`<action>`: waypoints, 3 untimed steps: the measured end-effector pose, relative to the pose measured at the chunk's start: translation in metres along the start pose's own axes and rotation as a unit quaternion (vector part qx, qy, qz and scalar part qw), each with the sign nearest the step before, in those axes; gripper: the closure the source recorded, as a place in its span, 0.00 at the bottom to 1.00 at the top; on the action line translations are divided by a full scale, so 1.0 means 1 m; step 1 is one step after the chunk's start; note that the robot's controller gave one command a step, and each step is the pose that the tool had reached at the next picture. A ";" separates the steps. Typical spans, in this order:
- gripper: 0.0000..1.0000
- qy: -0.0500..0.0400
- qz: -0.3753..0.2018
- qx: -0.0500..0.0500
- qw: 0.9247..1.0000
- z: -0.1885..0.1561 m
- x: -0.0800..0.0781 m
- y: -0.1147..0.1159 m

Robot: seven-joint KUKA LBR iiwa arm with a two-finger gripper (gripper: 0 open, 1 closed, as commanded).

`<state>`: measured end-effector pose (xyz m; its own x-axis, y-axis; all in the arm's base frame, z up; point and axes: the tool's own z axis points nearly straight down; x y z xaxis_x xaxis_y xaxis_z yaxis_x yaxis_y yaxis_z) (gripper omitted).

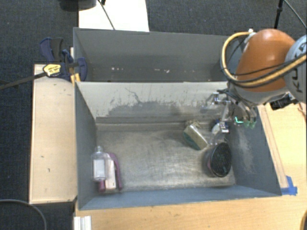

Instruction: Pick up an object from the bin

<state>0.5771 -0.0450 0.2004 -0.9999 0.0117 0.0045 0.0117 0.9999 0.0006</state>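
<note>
Black oval object (219, 159) lies front right in the bin (158, 164), a small bottle (103, 169) front left. Just behind the oval hangs the gripper (221, 127), a green block (195, 135) just beside it; whether it is open or closed I cannot tell.

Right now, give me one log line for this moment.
hand: right side of bin | nearest: green block, black oval object | holding: cannot tell
</note>
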 end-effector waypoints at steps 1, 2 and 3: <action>0.00 0.000 0.072 0.000 0.997 0.101 0.027 -0.031; 0.00 -0.005 0.196 -0.001 0.981 0.128 0.019 -0.030; 1.00 -0.009 0.195 -0.001 0.981 0.126 0.017 -0.031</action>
<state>0.5595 -0.0758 0.0749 -0.9194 0.3930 -0.0134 0.3930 0.9195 0.0035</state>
